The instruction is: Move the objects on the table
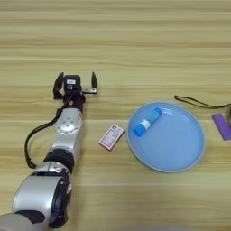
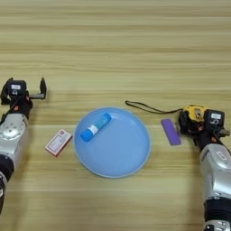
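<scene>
My left gripper [image 1: 76,84] stands open over bare table [image 1: 135,45] at the left, with nothing between its fingers. A flat red-and-white box [image 1: 111,136] lies just left of the round blue plate [image 1: 180,153]. A blue tube with a white label [image 1: 147,122] rests inside the plate near its upper left rim. In the right eye view my right gripper [image 2: 193,121] is at the yellow-and-black tape measure [image 2: 196,111], right of the plate. The tape measure's black strap [image 2: 144,107] trails left along the table above the plate.
A small flat purple thing [image 2: 170,131] lies between the plate and the tape measure. The left arm's cable [image 1: 30,144] loops out beside the forearm.
</scene>
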### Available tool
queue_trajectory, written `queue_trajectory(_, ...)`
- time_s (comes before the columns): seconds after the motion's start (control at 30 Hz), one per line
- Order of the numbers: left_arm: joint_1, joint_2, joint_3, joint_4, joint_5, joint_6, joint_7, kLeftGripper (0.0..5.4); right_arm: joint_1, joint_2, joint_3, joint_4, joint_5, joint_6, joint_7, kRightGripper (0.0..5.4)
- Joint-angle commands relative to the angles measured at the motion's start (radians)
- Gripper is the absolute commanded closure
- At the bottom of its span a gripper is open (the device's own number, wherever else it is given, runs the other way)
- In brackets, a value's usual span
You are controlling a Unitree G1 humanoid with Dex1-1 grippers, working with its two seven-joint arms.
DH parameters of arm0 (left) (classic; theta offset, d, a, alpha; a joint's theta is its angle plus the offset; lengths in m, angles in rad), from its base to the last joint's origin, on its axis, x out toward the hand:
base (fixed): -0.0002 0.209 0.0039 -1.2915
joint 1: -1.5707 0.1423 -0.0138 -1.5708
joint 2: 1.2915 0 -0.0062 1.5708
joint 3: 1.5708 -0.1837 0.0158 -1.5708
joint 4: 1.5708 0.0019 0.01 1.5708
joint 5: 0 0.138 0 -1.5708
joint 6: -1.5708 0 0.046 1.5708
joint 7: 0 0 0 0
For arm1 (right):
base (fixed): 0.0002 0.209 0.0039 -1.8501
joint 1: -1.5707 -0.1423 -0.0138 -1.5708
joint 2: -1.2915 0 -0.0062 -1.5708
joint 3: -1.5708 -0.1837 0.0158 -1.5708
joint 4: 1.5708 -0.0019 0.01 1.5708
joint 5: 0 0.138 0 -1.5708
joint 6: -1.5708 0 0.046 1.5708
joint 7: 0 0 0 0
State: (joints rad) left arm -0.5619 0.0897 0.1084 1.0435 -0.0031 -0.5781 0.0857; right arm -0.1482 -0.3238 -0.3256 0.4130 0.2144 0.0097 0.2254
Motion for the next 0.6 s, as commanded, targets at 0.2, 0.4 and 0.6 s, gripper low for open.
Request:
queue_trajectory(0.2, -0.003, -0.002, -0.003, 0.005, 0.011, -0.002, 0.005, 0.0, 0.021, 0.008, 0.023, -0.058, -0.032, -0.079, -0.016, 0.02)
queue_trajectory(0.4, -0.003, -0.001, -0.002, 0.005, 0.01, -0.004, 0.002, 0.0, 0.032, 0.02, 0.016, -0.111, -0.034, -0.141, -0.039, 0.02)
queue_trajectory(0.6, -0.002, 0.0, -0.001, 0.004, 0.008, -0.006, -0.001, 0.0, 0.044, 0.023, 0.014, -0.158, -0.042, -0.173, -0.065, 0.02)
